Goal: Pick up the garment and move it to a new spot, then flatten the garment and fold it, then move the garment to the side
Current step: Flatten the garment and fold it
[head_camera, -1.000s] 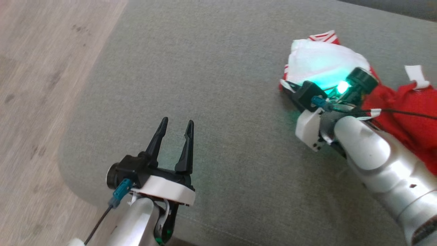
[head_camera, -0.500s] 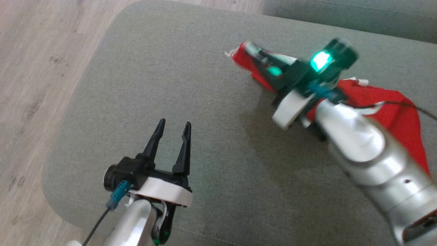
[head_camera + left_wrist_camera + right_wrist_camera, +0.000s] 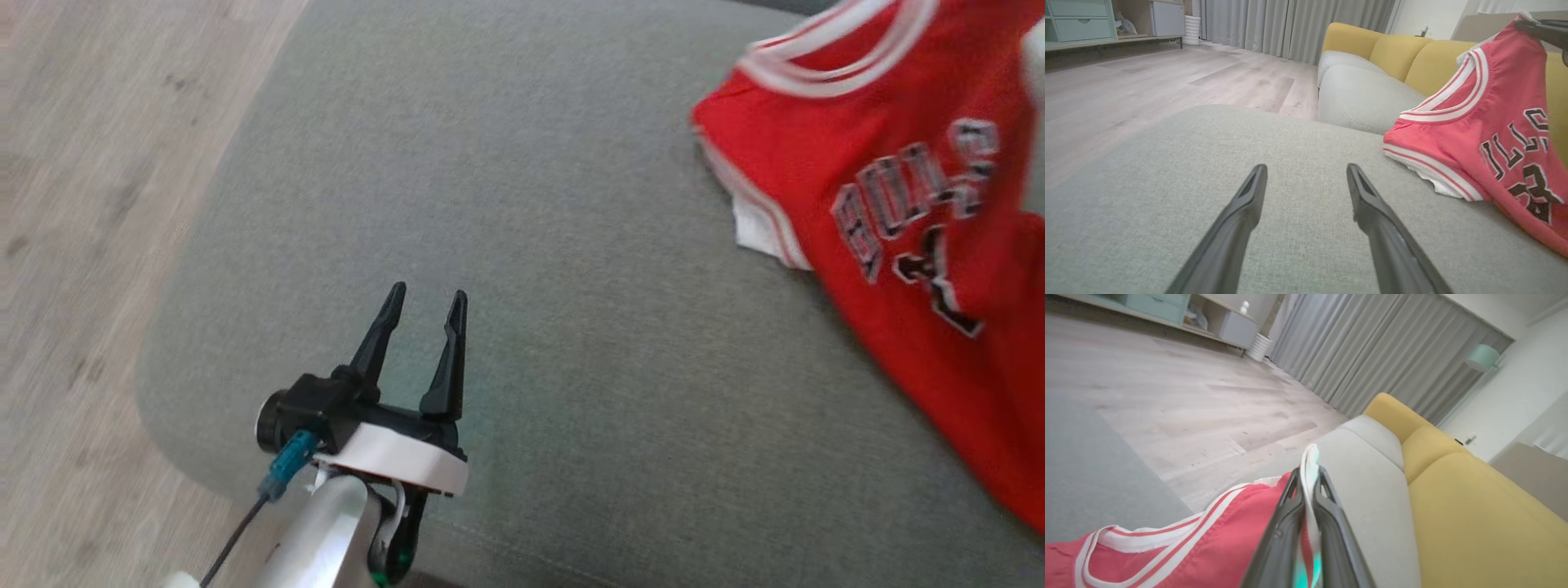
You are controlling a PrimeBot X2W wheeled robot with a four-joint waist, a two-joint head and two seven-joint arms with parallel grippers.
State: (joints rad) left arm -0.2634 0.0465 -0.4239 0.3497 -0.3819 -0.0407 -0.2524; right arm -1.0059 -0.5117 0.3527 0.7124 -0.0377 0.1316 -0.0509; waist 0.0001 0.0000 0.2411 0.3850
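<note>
The garment (image 3: 890, 196) is a red sleeveless jersey with white-striped trim and dark lettering. It hangs at the right of the head view, its lower part trailing onto the grey cushion (image 3: 522, 245). My right gripper (image 3: 1308, 477) is shut on the jersey's (image 3: 1175, 555) white-edged shoulder and holds it up in the air; in the left wrist view its dark fingers (image 3: 1541, 30) pinch the top of the jersey (image 3: 1486, 134). My left gripper (image 3: 420, 306) is open and holds nothing, low over the cushion's front left part, well left of the jersey.
The grey cushion's rounded left edge (image 3: 175, 343) drops to a pale wood floor (image 3: 73, 204). A yellow sofa back (image 3: 1404, 53) and a second grey seat (image 3: 1363, 98) lie beyond. Curtains and a low cabinet (image 3: 1077, 22) stand far off.
My right gripper has lifted the jersey off the cushion and carried it up and right, so it now hangs opened out with its lettering showing. The head camera shifted. The left gripper kept still.
</note>
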